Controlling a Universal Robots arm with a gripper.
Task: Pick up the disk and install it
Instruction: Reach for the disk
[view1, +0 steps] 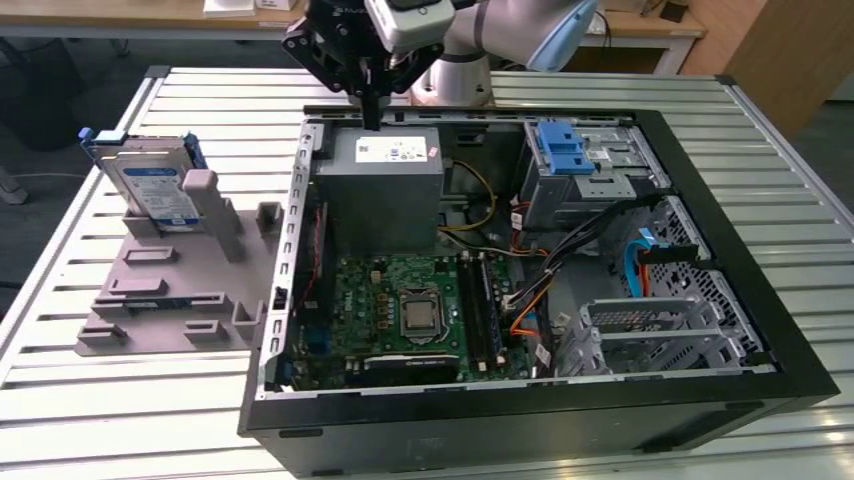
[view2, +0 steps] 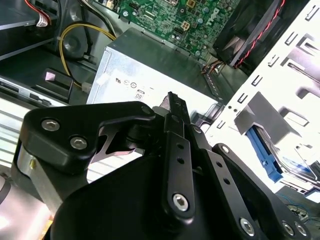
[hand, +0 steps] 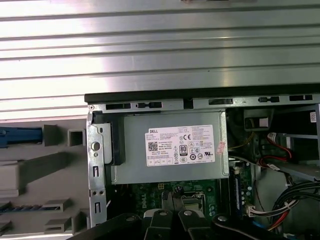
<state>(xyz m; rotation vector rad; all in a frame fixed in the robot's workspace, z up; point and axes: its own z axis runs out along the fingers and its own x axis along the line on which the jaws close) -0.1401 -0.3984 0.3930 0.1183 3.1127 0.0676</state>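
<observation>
The disk (view1: 150, 188), a silver drive with a white-and-blue label and a blue rail frame, stands on edge in a grey holder (view1: 174, 290) at the exterior view's left, beside the open computer case (view1: 534, 420). My gripper (view1: 370, 112) hangs shut and empty over the case's far wall, just above the grey power supply box (view1: 387, 185). In both wrist views the black fingers (view2: 172, 100) (hand: 175, 194) are pressed together over that box (hand: 172, 150). A blue strip of the disk's rail (hand: 15, 136) shows beside the holder. The gripper is well apart from the disk.
Inside the case lie a green motherboard (view1: 400, 310), loose cables (view1: 561, 250) and a metal drive bay with a bare blue latch (view1: 574, 150). The case rests on a slatted metal table (view1: 107, 420). Desks stand behind the arm's base (view1: 454, 80).
</observation>
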